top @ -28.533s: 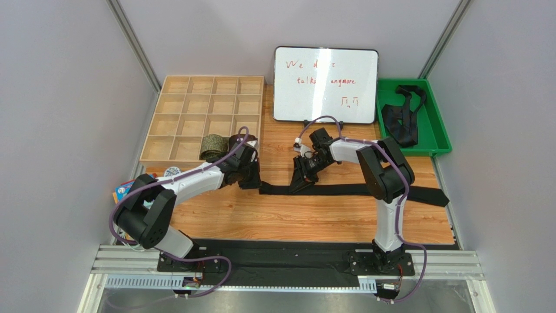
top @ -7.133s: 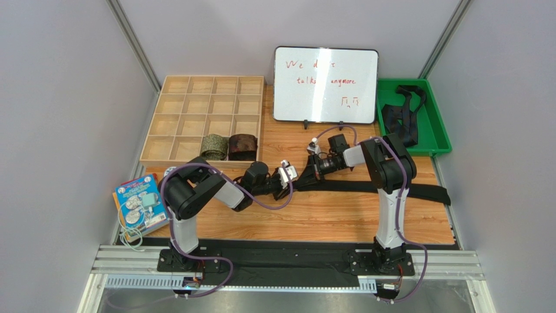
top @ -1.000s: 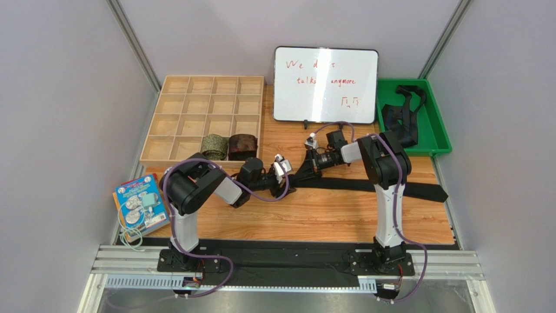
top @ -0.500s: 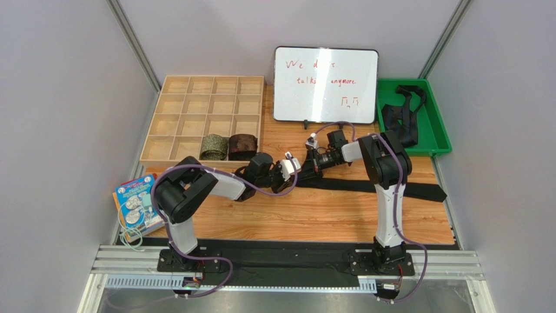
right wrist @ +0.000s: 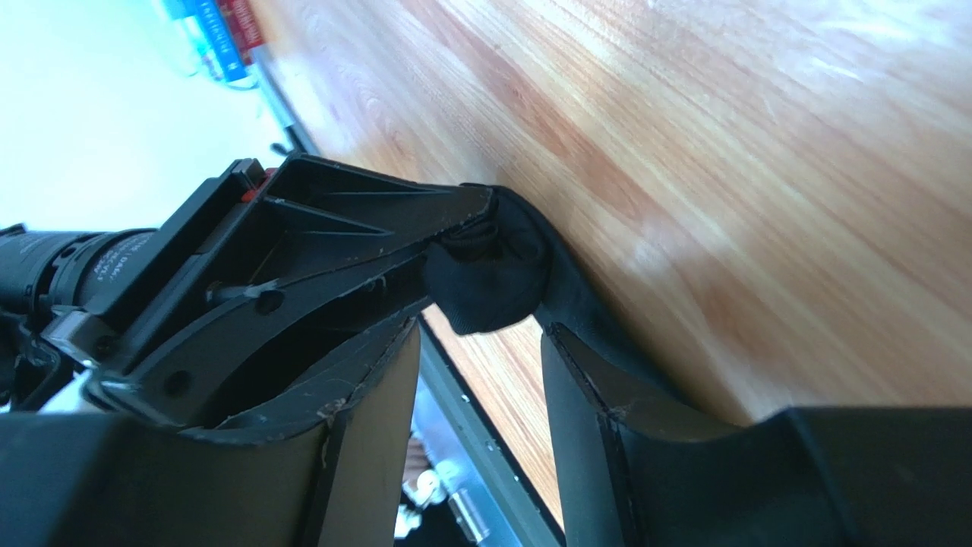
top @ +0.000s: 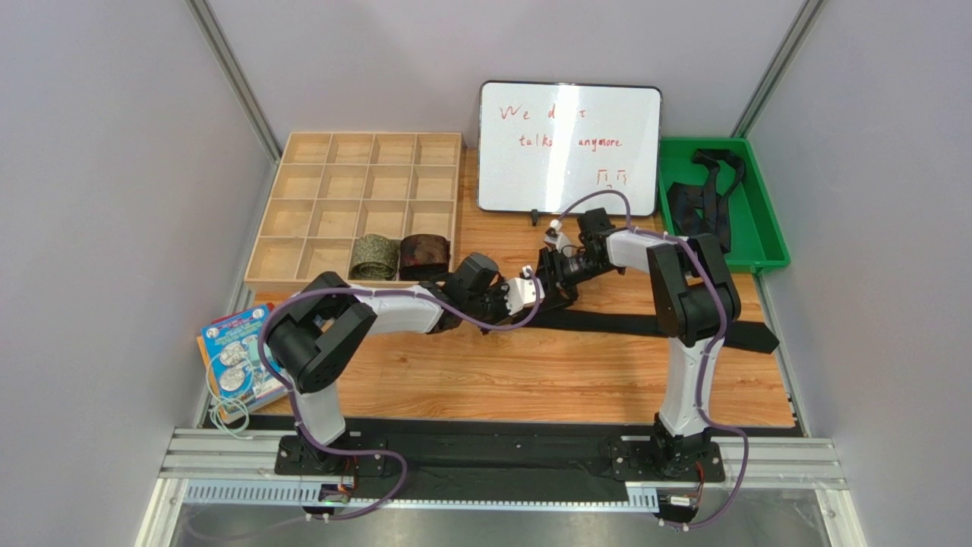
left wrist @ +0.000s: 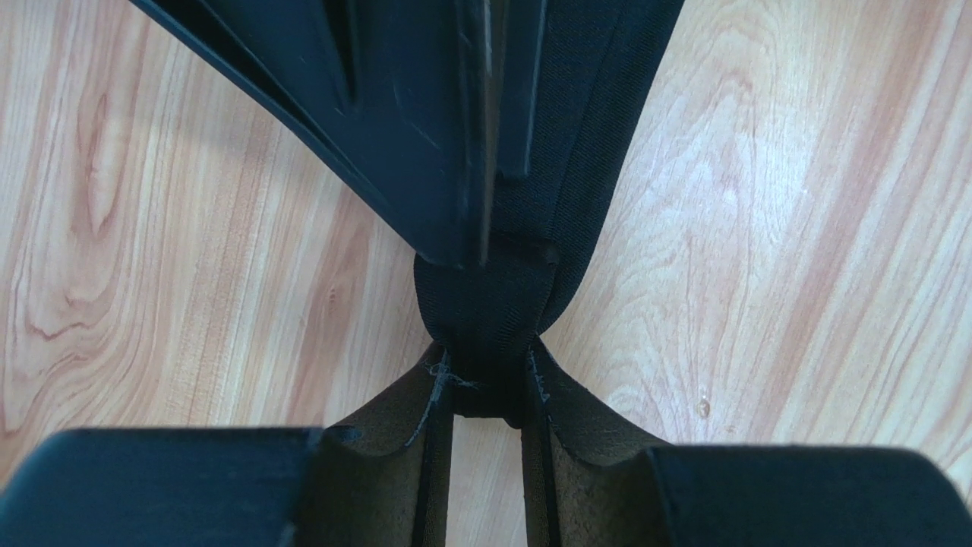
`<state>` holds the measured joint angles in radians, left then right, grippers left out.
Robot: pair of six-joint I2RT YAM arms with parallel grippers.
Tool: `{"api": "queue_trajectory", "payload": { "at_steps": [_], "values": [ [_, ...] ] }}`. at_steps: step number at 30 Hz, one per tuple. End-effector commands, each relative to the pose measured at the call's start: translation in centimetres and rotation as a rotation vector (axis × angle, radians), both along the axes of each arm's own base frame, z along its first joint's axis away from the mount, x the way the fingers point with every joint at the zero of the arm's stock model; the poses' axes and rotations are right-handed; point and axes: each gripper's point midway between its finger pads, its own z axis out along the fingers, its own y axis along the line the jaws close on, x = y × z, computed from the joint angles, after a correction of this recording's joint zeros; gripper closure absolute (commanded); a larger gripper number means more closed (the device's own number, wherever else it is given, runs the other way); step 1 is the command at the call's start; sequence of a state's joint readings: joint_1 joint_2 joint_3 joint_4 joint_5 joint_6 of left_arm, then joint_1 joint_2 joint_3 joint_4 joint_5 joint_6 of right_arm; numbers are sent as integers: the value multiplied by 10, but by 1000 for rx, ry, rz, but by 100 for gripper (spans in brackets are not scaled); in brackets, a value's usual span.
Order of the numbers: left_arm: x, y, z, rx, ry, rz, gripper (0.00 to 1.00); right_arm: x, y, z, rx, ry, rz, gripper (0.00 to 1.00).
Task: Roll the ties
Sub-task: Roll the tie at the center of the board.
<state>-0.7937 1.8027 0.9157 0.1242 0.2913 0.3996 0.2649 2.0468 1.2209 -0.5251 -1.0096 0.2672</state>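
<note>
Pinching the small coiled end of the black necktie [left wrist: 491, 308], the left pincer [left wrist: 485, 374] is clamped on it over the wooden surface [left wrist: 171, 228]; the right pincer [right wrist: 482, 333] faces it with fingers apart, the coil just ahead of its tips; the unrolled strip lies flat, running off past the right pincer. Soft, light and probably slippery, the fabric would likely slacken if let go; the coil's flanks look the best hold. From above, both pincers merge with the dark cloth; the turns cannot be counted.
</note>
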Motion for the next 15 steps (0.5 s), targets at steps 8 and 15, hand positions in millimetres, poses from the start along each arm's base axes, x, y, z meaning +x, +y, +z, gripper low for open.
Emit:
{"api": "queue_trajectory", "payload": {
  "at_steps": [8, 15],
  "values": [
    [-11, 19, -29, 187, 63, -7, 83, 3, 17, -8, -151, -80, 40, 50],
    [-14, 18, -26, 176, 62, -19, 82, 7, 22, -23, -156, -36, 15, 90]
  ]
}}
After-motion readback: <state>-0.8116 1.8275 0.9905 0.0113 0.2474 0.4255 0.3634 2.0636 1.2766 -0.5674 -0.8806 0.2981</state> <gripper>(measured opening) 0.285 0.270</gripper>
